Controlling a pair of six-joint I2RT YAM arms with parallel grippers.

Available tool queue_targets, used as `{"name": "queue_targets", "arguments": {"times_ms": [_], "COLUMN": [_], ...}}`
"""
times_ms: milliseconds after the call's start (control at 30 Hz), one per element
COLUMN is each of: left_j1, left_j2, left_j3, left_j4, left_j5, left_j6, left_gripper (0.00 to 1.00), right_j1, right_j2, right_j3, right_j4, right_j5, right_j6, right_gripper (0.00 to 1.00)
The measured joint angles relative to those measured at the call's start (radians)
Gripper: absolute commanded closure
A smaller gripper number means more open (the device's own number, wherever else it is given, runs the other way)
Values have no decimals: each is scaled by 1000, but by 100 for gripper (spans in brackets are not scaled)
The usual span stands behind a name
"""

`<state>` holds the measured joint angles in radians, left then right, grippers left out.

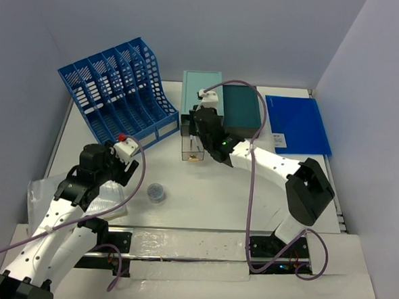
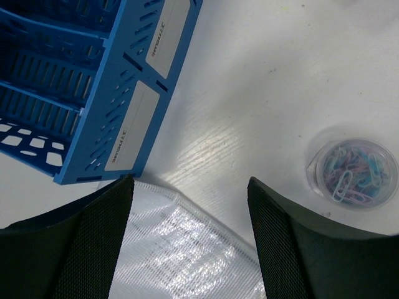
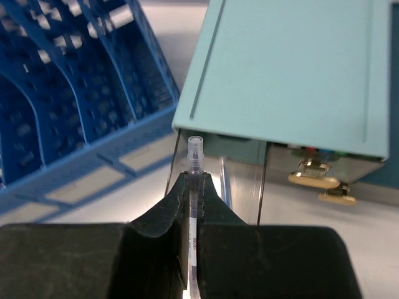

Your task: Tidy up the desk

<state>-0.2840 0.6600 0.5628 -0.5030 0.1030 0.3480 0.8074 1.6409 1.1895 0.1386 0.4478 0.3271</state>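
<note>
Across white worktop (image 1: 217,198) spreading under and around blue file rack (image 1: 118,94), noted right end effector (image 3: 194,187) right of rack pinching slim pen (image 3: 196,152) toward open drawer (image 3: 243,187), likely for stowing, and left end effector (image 2: 190,205) by rack's front corner, spread wide, holding nothing.

Desk (image 1: 210,197): one large rectangular tabletop. Surface white, plain and matte. The left wrist view shows a faint fine grain with a soft sheen. Lies flat and level, long side across the overhead view. Extends from the arm bases at the near edge to the rear wall, with pale walls on both sides.
</note>
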Motion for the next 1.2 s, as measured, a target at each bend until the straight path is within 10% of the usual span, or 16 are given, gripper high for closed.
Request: {"name": "queue_targets", "arguments": {"times_ms": [433,1200], "left_j1": [4,73], "left_j2": [-192,-610], "left_j3": [614,294], "left_j4": [-194,-358], "left_j5": [50,112], "left_j6": [49,20], "left_gripper": [17,9], "right_j1": [9,182], "right_j2": [65,-265], "right_j3": [169,-105], "right_j4": [-341,-510], "right_j5": [-91,-26], "right_j6": [51,226], "right_gripper": [41,50]}}
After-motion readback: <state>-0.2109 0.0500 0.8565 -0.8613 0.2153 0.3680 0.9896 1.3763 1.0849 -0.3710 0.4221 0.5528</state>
